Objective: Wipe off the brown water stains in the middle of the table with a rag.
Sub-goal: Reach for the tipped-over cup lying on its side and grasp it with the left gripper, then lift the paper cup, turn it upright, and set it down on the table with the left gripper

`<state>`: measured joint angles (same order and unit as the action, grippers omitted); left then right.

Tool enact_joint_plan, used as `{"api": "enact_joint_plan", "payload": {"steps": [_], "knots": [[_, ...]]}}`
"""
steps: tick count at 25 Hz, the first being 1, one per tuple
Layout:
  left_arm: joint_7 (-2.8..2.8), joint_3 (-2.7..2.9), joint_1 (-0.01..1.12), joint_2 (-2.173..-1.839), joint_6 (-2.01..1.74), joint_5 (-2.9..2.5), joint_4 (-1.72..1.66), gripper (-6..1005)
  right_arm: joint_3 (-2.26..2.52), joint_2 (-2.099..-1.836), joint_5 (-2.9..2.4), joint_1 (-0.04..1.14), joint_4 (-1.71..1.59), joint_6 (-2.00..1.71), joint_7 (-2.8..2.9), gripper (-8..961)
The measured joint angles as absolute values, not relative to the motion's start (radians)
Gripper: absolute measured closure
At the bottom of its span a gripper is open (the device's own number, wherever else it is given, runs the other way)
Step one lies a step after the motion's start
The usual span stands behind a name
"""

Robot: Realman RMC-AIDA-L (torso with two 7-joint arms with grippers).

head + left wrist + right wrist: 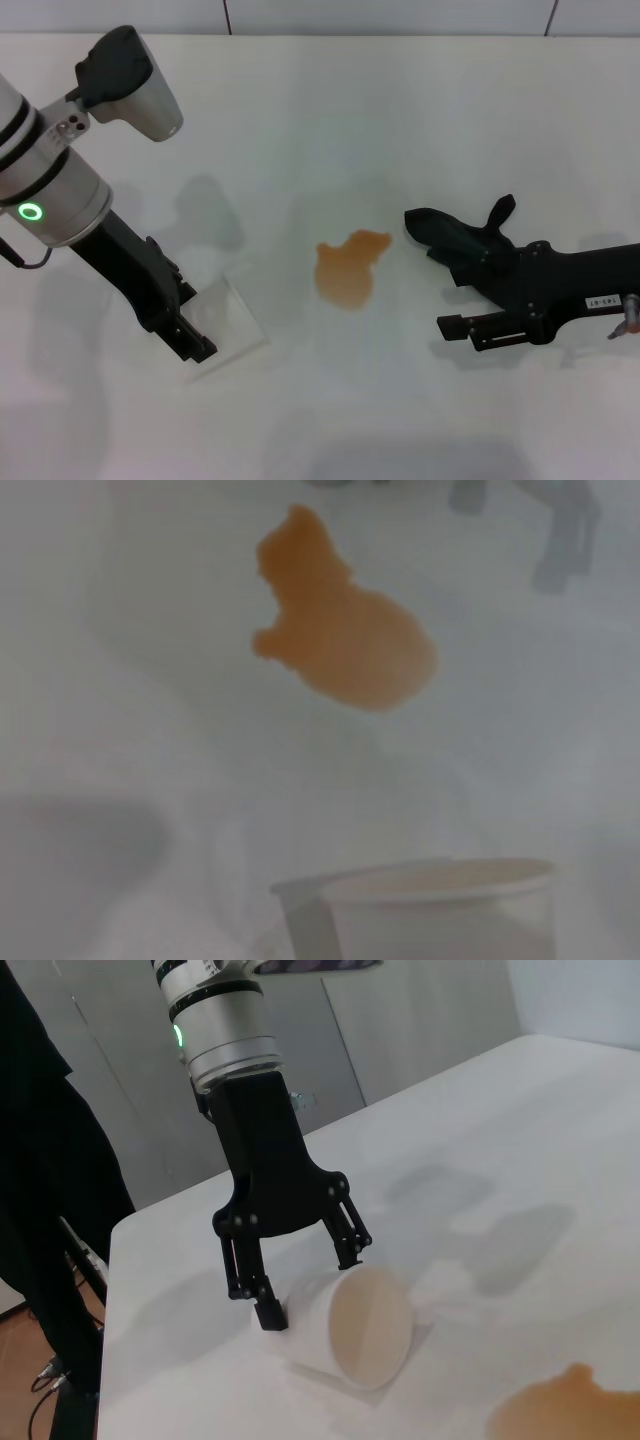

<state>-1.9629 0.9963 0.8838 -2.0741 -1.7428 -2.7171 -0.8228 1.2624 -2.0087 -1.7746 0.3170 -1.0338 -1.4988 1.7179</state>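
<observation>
The brown water stains form one orange-brown blotch in the middle of the white table; they also show in the left wrist view and the right wrist view. The black rag lies just right of the blotch. My right gripper is low over the table with its jaws spread. One finger is at the rag and the other finger stands apart from it. Whether the rag rests on the table I cannot tell. My left gripper is open, left of the stain.
A white cup lies on its side left of the stain, mouth toward the stain, with the left fingers astride its closed end. The table's far edge meets a grey wall; a dark shape stands off its left end.
</observation>
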Motion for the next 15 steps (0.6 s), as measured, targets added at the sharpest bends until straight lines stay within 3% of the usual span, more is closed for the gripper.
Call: {"api": "enact_joint_plan", "payload": {"steps": [9,15], "knots": [[-1.964,0.999,0.884,-2.074,-1.729,-2.718,-0.822,205,1.262,-2.008,-1.775,0.316,-1.032,-1.499,1.718,182],[-1.966,0.998,0.884,-2.074,-1.728,-2.719,-0.829,331,1.262,-2.008,-1.775,0.316,-1.031,-1.5,1.718,182]]}}
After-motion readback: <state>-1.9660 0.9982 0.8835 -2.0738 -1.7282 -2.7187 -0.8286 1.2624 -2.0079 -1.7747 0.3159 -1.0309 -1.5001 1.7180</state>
